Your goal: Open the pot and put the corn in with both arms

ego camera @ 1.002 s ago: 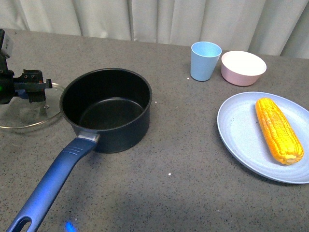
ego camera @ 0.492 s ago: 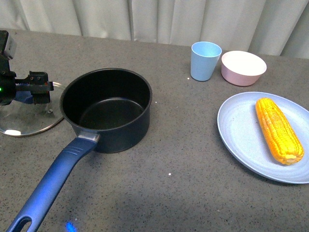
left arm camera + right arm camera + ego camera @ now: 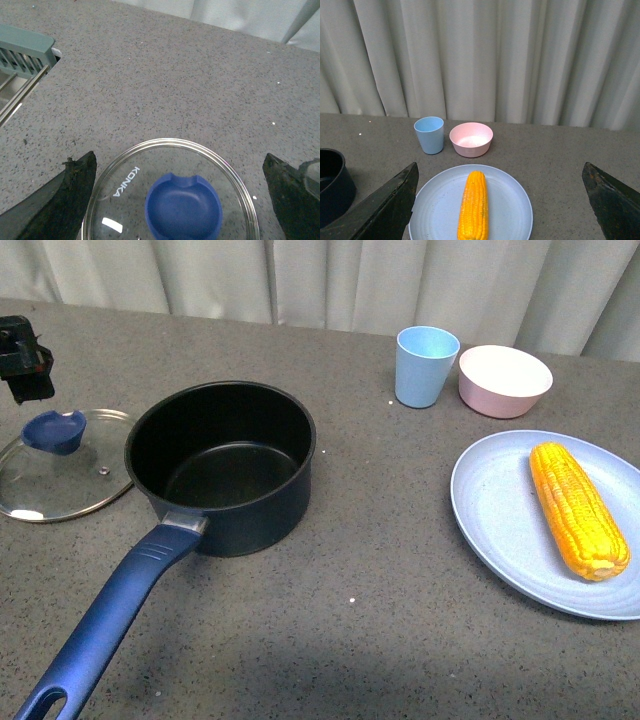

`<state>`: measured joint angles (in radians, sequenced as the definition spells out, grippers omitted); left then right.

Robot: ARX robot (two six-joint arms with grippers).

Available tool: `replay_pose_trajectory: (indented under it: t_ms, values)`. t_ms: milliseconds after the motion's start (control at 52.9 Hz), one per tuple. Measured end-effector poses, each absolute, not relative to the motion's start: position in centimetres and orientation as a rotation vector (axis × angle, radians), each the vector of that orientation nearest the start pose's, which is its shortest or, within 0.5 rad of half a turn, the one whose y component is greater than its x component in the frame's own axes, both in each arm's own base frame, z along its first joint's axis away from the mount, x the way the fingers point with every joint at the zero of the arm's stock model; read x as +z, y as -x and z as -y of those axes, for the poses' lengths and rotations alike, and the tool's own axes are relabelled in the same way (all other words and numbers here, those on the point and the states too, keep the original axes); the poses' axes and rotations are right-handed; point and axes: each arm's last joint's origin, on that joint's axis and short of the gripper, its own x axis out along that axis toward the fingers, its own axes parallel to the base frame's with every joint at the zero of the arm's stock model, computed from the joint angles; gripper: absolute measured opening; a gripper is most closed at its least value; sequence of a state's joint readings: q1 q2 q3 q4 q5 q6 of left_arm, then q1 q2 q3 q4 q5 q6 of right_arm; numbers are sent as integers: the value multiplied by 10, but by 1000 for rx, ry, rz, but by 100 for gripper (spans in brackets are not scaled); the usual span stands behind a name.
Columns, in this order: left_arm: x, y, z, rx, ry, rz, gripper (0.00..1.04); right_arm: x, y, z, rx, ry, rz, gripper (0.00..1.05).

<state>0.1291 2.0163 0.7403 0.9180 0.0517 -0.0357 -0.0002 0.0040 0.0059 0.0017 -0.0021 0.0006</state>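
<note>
Navy pot [image 3: 220, 465] uncovered, empty; yellow corn [image 3: 577, 508] flat on plate [image 3: 495, 515].

We see the lid [image 3: 50, 480] lying on the bench [image 3: 380, 570] just left of the pot [image 3: 220, 465]. Well to the right, the corn [image 3: 578, 508] lies on a plate [image 3: 495, 510], with a cup [image 3: 425, 365] and bowl [image 3: 504, 380] behind.

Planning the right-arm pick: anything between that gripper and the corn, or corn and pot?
Nothing visible. The right gripper, open, faces the corn bare on its plate; the pot stands lidless, only bare table between.
</note>
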Motion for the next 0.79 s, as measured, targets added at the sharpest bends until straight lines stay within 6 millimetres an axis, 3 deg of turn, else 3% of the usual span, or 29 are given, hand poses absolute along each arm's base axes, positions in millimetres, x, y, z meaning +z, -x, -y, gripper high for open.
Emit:
replay_pose_trajectory:
  t_ms: [189,416,548,681,794]
  values:
    - [119,-314,-37,59,67,-310,98,165,-98,0,2,-1,3,96]
    - [160,-252,-6,-64,39,-286,98,165,-98,0,2,-1,4,96]
    - [172,-227,-2,-89,25,-270,98,165,-98,0,2,-1,4,96]
    - [173,-205,-1,-2,5,-61,77,165,-98,0,2,-1,4,96]
    - [175,-192,-1,4,5,-7,60,165,-98,0,2,-1,3,96]
